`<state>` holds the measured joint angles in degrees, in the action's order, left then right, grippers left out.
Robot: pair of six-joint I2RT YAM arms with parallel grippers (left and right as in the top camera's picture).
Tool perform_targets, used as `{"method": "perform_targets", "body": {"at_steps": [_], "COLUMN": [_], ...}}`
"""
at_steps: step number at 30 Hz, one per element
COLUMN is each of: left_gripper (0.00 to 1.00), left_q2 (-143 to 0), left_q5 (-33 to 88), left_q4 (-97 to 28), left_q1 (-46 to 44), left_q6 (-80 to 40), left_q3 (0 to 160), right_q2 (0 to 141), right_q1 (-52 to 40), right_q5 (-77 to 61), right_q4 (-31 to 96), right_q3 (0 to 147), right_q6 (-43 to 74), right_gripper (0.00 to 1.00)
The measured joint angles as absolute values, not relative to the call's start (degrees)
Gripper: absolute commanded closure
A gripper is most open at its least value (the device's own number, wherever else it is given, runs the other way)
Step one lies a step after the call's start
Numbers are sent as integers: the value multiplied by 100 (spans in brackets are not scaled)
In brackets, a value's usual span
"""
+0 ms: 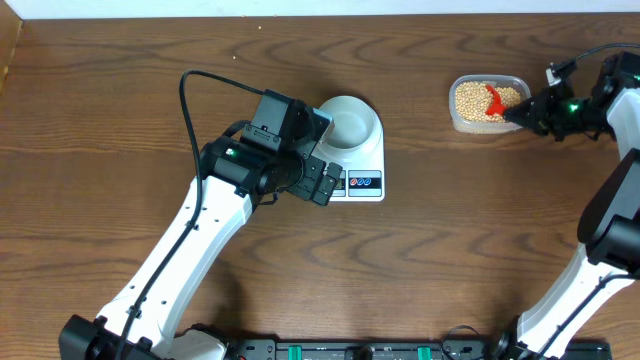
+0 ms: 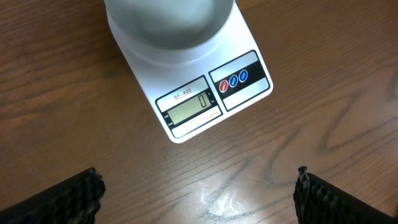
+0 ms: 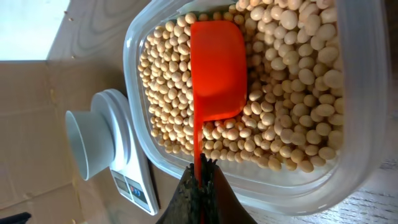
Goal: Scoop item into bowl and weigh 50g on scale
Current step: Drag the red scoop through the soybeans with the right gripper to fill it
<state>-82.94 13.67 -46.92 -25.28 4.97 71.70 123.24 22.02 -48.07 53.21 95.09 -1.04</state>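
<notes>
The pale bowl (image 1: 348, 123) stands on the white scale (image 1: 365, 185) at the table's middle; in the left wrist view the scale (image 2: 245, 78) reads 0 under the bowl (image 2: 171, 22). My left gripper (image 1: 322, 182) is open and empty just left of the scale's display; its fingers (image 2: 198, 196) frame bare wood. My right gripper (image 1: 520, 112) is shut on the handle of an orange scoop (image 3: 214, 68), whose head lies on the tan beans (image 3: 292, 81) in the clear tub (image 1: 487, 102). The scoop (image 1: 494, 99) looks empty.
The bowl and scale also show at the left in the right wrist view (image 3: 93, 140). A pale surface borders the table's far edge. Black rails run along the front edge (image 1: 350, 350).
</notes>
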Motion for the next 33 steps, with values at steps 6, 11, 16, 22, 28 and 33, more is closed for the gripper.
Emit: {"method": "perform_targets", "body": {"at_steps": [6,11,16,22,28,33], "left_gripper": [0,0,0,0,1,0], "left_q2": [-8294,-8294,-8294,-8294,-8294,-8294], "left_q5": [1367,1365,1367,1365,1367,1367], "left_q4": [-4692,-4692,-4692,-4692,-4692,-4692], "left_q1": [-2528,-2528,-2528,-2528,-2528,-2528], "left_q6": [497,497,497,497,497,497], "left_q3": [7170,7170,7170,7170,7170,7170], "right_q2": [12337,12337,12337,12337,12337,12337], "right_q1": [2283,2427,2589,2657,2589,2471], "right_q5": [-5068,-5264,-5347,-5310,-5196,-5188], "right_q4": [5334,5358,5400,5398,5269,5177], "right_q3": [9509,9509,9509,9509,9411,9336], "right_q6": [-106,-106,-108,-128,-174,-193], "right_gripper": [99,99,99,99,99,99]}}
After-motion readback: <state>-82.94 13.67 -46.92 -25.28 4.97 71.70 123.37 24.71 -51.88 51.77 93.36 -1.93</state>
